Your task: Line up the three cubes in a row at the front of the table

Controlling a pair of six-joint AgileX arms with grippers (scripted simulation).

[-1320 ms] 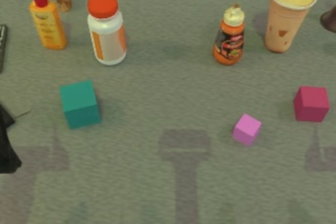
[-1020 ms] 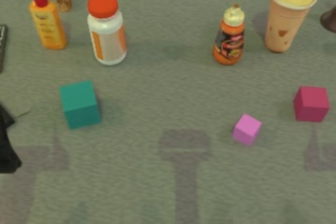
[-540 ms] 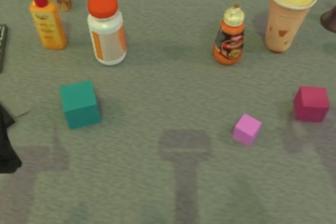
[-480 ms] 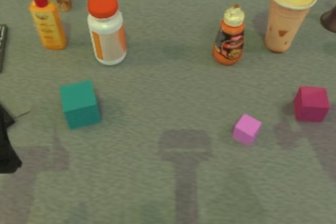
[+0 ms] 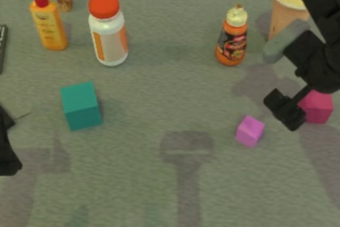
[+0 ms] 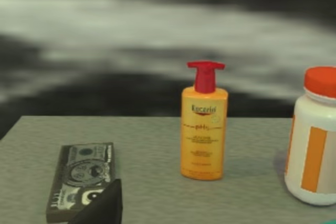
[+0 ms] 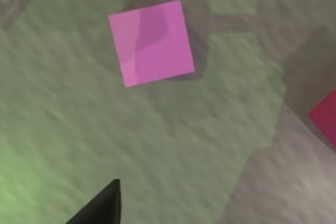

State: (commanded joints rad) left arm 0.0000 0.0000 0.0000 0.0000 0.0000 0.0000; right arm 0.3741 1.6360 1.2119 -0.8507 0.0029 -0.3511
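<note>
On the table (image 5: 175,89), the large teal cube (image 5: 79,104) sits at the left. The small light pink cube (image 5: 249,130) lies right of centre, and the dark magenta cube (image 5: 317,106) is near the right edge, partly covered by my right arm. My right gripper (image 5: 287,111) hovers between those two cubes, open and holding nothing. Its wrist view looks down on the pink cube (image 7: 151,43), with a corner of the magenta cube (image 7: 326,116) and one dark fingertip (image 7: 107,203). My left gripper (image 5: 6,152) is parked open at the left edge.
Along the back stand a yellow pump bottle (image 5: 48,19), a white bottle with an orange cap (image 5: 108,29), an orange sauce bottle (image 5: 232,35) and a tan cup (image 5: 284,9), half hidden by the right arm. A banknote stack (image 6: 81,179) lies at far left.
My right arm has swung in from the right and now hangs over the spot between the pink and magenta cubes. The cubes and the left arm have not moved.
</note>
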